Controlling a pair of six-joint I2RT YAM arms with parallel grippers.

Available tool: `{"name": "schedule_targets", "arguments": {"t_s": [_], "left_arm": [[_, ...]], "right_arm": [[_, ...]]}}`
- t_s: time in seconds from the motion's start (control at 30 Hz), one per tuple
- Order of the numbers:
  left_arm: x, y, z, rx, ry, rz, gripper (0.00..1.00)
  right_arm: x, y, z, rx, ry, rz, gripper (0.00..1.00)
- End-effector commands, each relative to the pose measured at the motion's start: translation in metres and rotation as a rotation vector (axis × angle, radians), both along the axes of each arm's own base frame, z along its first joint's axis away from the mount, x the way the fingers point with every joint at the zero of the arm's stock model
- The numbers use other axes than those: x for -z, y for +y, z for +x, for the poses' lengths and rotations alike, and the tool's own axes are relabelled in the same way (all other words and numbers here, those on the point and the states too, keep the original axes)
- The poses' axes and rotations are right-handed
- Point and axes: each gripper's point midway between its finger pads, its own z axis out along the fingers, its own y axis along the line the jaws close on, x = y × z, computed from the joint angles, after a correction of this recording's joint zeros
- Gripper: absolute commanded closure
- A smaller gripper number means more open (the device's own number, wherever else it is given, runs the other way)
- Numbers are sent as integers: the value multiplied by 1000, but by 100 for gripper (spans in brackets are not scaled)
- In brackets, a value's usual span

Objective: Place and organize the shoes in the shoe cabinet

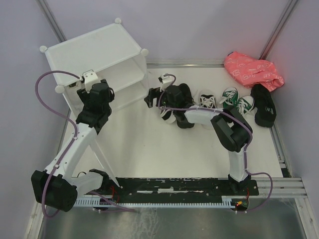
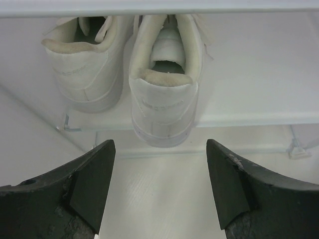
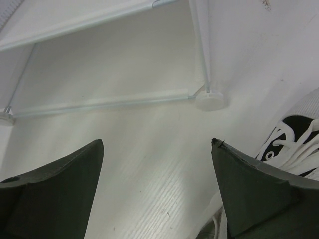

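Both the left gripper (image 2: 159,145) and right gripper (image 3: 157,144) are hanging open, empty, the left maybe risking bumping that overhanging white sneaker (image 2: 162,99).

White table (image 1: 149,144) carries cabinet (image 1: 94,50). Right of cabinet, in row: black sneakers (image 1: 205,102), green sneakers (image 1: 230,95), black shoes (image 1: 264,103). Pink bag (image 1: 253,69) farthest right of cabinet. Inside cabinet: white sneakers (image 2: 162,99) side by side on shelf (image 2: 249,119).

Bright, even light from above flattens the matte white surface (image 1: 149,149), leaving only faint, soft-edged shadows. Close to the lens, the black left claw (image 2: 159,144) is out of focus. The pair of white sneakers (image 2: 162,99) washes out against the translucent white plastic cabinet (image 2: 259,74).
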Motion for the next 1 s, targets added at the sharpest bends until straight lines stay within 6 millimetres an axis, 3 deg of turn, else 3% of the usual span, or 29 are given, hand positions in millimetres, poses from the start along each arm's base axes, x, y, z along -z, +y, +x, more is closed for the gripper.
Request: {"name": "schedule_targets", "arguments": {"t_s": [0.0, 0.37, 0.6, 0.67, 0.8, 0.9, 0.97], "left_arm": [[-34, 13, 14, -15, -173, 34, 19], [-14, 29, 40, -9, -218, 97, 20], [15, 21, 68, 41, -169, 94, 29], [22, 21, 71, 33, -145, 88, 39], [14, 22, 70, 26, -156, 92, 57], [6, 23, 72, 29, -160, 117, 96], [-1, 23, 74, 36, -192, 135, 97]], "right_arm": [[-27, 3, 6, -7, -49, 84, 5], [-23, 1, 10, -20, -39, 99, 7], [-19, -7, 11, -15, -33, 96, 7], [-18, -11, 12, -8, -33, 96, 7], [-14, -15, 17, 5, -28, 104, 7], [-14, -13, 19, -1, -17, 128, 9], [-12, -10, 19, -10, -9, 135, 10]]}}
